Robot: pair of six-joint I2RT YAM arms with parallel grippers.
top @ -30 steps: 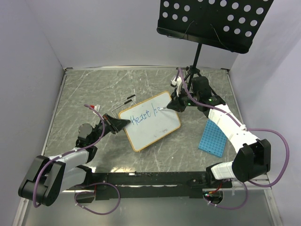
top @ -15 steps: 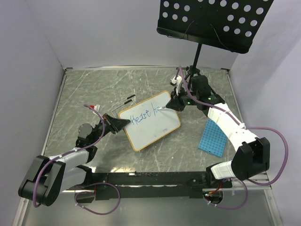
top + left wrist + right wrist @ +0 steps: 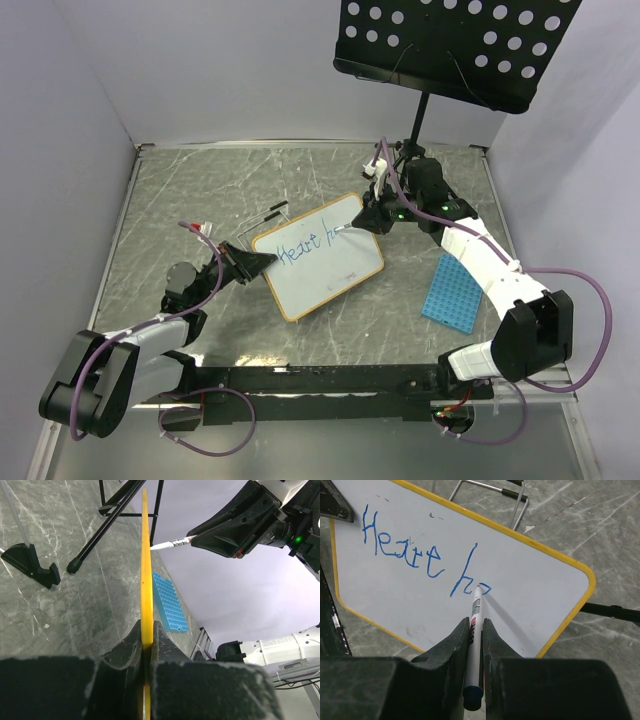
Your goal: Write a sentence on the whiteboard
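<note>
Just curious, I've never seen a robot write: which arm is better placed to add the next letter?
Right. The right claw is shut on the marker, whose tip touches the whiteboard at the end of the blue lettering. The left claw only clamps the whiteboard's edge and holds no pen.

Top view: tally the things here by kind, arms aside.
Whiteboard: 1
Marker: 1
Blue grid tray: 1
Music stand: 1
Wire bracket with black tips: 1
Total: 5
</note>
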